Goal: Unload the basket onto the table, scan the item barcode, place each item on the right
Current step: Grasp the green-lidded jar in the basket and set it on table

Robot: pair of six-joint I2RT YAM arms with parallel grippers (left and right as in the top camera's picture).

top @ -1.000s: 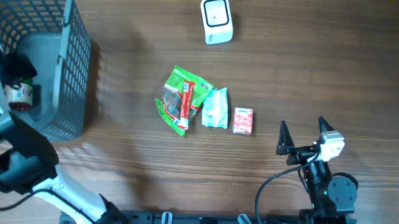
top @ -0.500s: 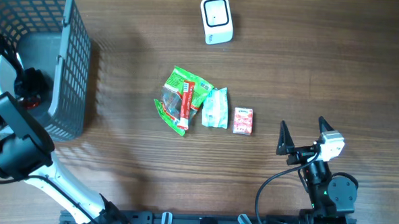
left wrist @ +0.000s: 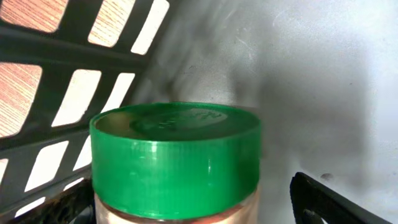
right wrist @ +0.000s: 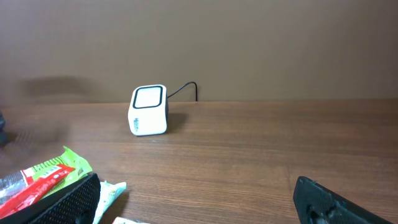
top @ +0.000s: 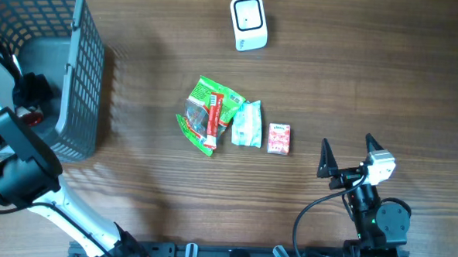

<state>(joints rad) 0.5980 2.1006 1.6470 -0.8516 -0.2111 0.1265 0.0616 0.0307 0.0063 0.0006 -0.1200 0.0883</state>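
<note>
Your left tool [left wrist: 196, 202] stands spread inside the basket [top: 76, 75]. One finger shows low on each side of the left wrist view, and the jar [left wrist: 175, 158] sits between them. Bare basket floor shows between the jar and the right-hand finger. On the other side you cannot tell whether the finger touches the jar.

The jar lies on its side, close under the left wrist camera. Its lid is a smooth green screw cap with faint raised lettering on top. Just below the lid a strip of clear body shows pale brownish contents. No barcode is visible on it.

Behind the jar are the basket's grey floor and its slatted wall, with the wooden tabletop [top: 149, 179] showing through the gaps.

Your right tool [top: 347, 141] is also spread and holds nothing, low over the tabletop and well apart from the jar. Just ahead of it and to its left lie a small pink box [top: 279, 138], a pale wrapper [top: 247, 123] and a green snack packet [top: 211, 104] with a red stick pack [top: 212, 116] on top.

Farthest out, beyond those packets, the white barcode scanner [top: 247, 22] stands on the tabletop. It is well apart from both tools and from the jar in the basket.
</note>
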